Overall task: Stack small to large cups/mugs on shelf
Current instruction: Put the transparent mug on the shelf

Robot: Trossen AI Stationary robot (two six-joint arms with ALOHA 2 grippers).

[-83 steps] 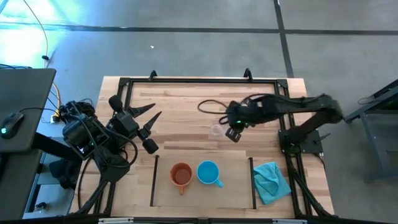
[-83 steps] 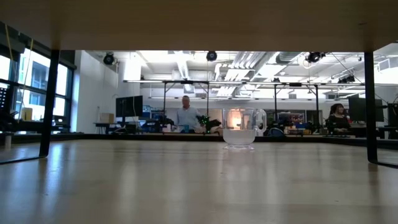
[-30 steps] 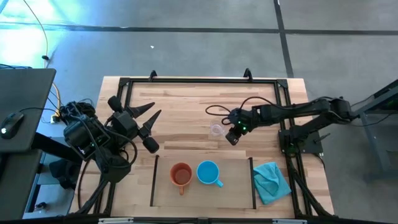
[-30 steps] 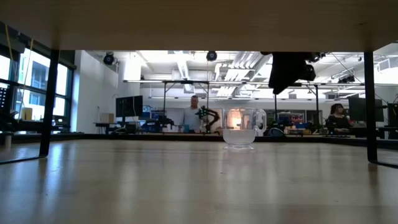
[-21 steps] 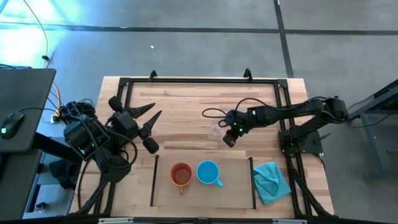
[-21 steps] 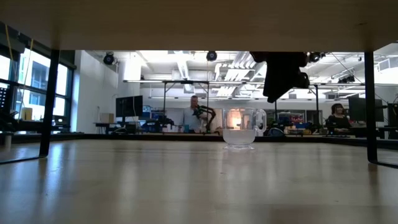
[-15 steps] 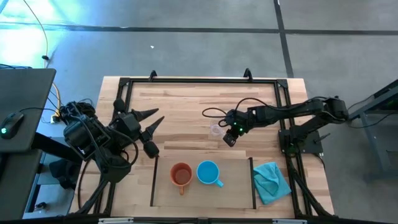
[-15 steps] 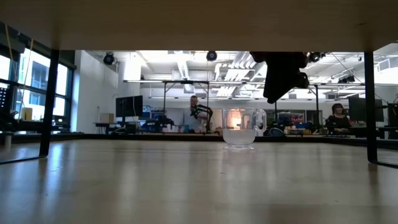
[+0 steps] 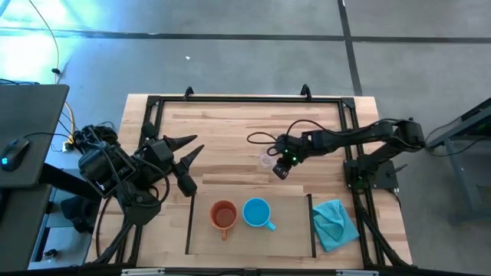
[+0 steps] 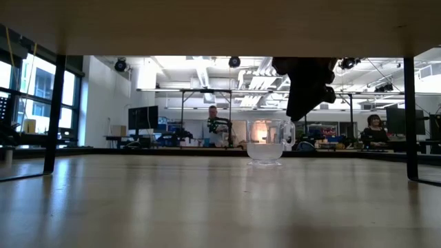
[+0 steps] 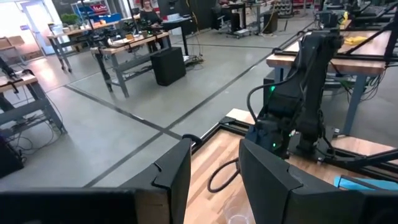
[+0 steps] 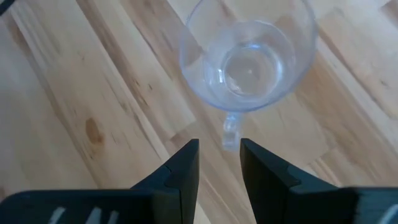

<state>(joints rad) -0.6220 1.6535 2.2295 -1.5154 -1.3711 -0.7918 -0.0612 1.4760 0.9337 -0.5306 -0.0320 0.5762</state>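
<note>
Right wrist view: glass cup (image 12: 249, 62) handle (visible).

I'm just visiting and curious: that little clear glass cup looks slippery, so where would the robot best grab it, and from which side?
Probably by the handle, from above. The clear glass cup stands upright on the table, mouth up, and its small handle juts out toward the right gripper, whose open fingers already line up on either side of it. The round bowl looks wider than that gap.

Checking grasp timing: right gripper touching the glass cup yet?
Apart. The right wrist view shows the right gripper open, bare wood separating its fingertips from the glass cup.
</note>
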